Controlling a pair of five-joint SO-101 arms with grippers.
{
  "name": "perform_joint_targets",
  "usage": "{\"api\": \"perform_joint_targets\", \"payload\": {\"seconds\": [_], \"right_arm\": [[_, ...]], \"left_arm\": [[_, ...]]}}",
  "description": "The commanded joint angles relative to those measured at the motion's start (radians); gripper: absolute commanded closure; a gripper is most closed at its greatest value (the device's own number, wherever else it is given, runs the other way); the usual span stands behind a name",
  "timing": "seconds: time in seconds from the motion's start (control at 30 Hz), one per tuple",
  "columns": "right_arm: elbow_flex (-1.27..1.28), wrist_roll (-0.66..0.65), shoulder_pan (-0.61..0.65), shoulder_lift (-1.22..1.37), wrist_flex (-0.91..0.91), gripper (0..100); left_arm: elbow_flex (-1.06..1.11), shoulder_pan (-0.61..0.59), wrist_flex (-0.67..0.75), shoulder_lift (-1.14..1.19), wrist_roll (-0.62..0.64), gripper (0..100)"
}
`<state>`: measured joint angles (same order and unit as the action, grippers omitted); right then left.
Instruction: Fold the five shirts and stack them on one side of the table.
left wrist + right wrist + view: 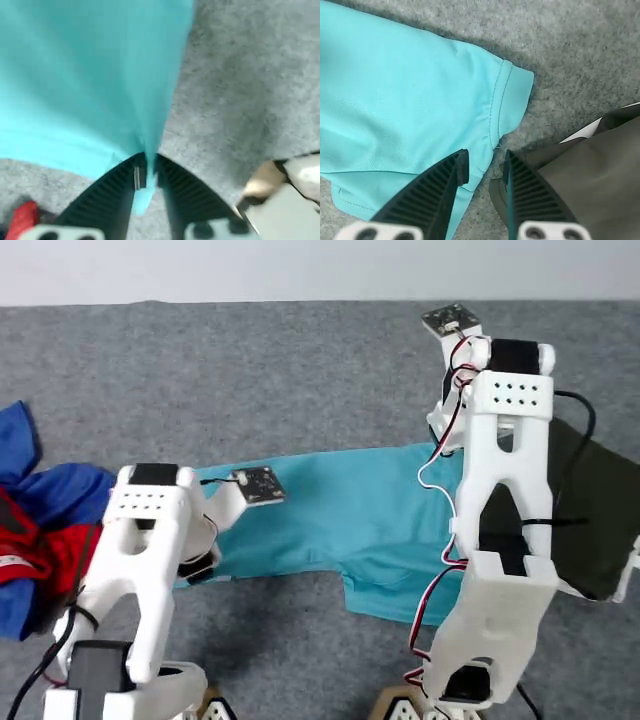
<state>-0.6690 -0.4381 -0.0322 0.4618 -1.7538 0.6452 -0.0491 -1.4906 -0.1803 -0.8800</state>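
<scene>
A teal shirt [340, 510] lies stretched across the middle of the grey table. My left gripper [200, 565] is at its left end. In the left wrist view the gripper [146, 172] is shut on a pinch of the teal shirt [75, 75], which pulls into a fold at the jaws. My right gripper [445, 435] is at the shirt's far right edge. In the right wrist view it [484, 167] stands open above the collar end of the teal shirt [512, 95], beside the edge of a dark olive shirt [590, 165].
The dark olive shirt [590, 510] lies flat at the table's right side, partly behind the right arm. A crumpled pile of blue and red shirts [40, 530] sits at the left edge. Bare grey table [250, 370] stretches along the back.
</scene>
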Motion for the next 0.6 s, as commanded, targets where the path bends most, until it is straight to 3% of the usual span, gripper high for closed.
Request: {"api": "perform_joint_targets", "payload": {"seconds": [0.0, 0.13, 0.3, 0.47, 0.57], "right_arm": [[-0.005, 0.012, -0.013, -0.076, -0.044, 87.0], [-0.005, 0.011, -0.012, -0.076, -0.044, 87.0], [0.012, 0.009, -0.007, -0.065, -0.044, 87.1], [0.176, 0.008, 0.068, -0.065, -0.042, 89.7], [0.288, 0.008, 0.105, -0.065, -0.041, 94.0]], "left_arm": [[0.004, -0.068, 0.094, -0.034, -0.008, 89], [-0.001, -0.114, 0.144, -0.034, -0.012, 88], [-0.001, -0.08, 0.141, -0.035, -0.011, 89], [0.041, 0.0, 0.176, 0.006, -0.008, 96], [0.067, -0.02, 0.253, 0.104, -0.008, 98]]}}
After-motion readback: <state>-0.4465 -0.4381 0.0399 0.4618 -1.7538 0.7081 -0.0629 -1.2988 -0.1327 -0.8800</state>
